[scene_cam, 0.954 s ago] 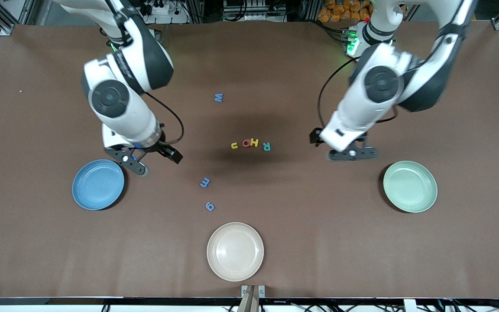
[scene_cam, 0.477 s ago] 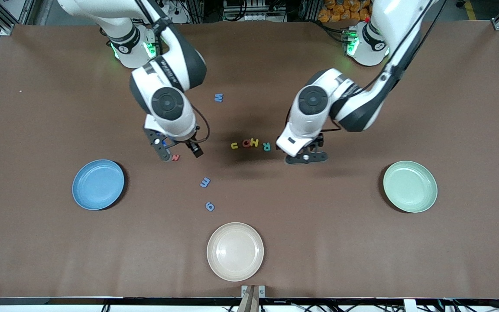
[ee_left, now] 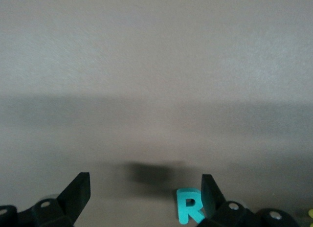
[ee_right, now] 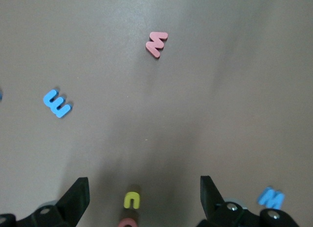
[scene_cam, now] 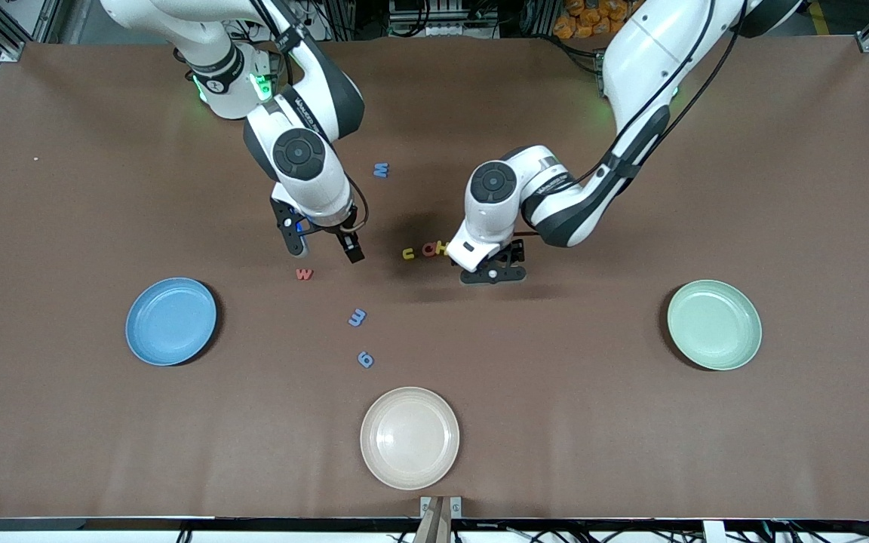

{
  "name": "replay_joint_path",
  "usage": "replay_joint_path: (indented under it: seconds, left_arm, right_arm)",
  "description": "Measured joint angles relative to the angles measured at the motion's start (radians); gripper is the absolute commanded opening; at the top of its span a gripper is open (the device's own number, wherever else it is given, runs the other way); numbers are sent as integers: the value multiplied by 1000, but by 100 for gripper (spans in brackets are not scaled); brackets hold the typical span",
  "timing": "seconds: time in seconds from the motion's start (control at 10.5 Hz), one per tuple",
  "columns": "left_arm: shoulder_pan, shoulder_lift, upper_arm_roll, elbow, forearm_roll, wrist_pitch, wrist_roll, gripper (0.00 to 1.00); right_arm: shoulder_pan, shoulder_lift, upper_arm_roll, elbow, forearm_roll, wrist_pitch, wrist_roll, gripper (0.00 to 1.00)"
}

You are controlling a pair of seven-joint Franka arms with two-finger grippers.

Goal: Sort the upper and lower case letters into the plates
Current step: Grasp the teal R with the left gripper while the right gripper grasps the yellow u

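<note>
Starting at the right arm's end of the table, the blue plate (scene_cam: 170, 322) sits in the middle band of the frame, a little below centre height. Next along, the right gripper (scene_cam: 323, 250) hangs low over the brown table (scene_cam: 65, 422), its jaws spread wide and holding nothing. The red w (scene_cam: 304, 274) lies on the cloth just beneath it in the frame. Lower down come the blue m (scene_cam: 357, 317) and then the blue g (scene_cam: 365, 360), one under the other and apart. The blue w (scene_cam: 381, 170) lies alone in the upper middle. The cream plate (scene_cam: 409, 438) sits at the bottom centre. At the very centre there is a short row of letters: the yellow u (scene_cam: 408, 253), a red round letter (scene_cam: 428, 249) touching the yellow H (scene_cam: 440, 247), which is half covered by the left arm. The left gripper (scene_cam: 492, 273) is down low at that row's end. Its jaws are spread too and grip nothing, and the teal R (ee_left: 188, 206) lies on the table just inside one finger (ee_left: 209, 188). Toward the left arm's end, level with the blue one, the mint green plate (scene_cam: 713, 324) rests well apart from every letter.
</note>
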Motion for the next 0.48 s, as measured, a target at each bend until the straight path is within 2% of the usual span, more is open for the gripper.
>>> replay_joint_path:
  seconds: [0.19, 0.48]
  left_arm:
    - [-16, 20, 0, 4, 3, 9, -28, 94]
    - [-25, 23, 0, 7, 3, 9, -42, 92]
  right_arm:
    - [10, 10, 1, -44, 1, 86, 76, 100]
    - [38, 56, 1, -23, 3, 121, 144, 100]
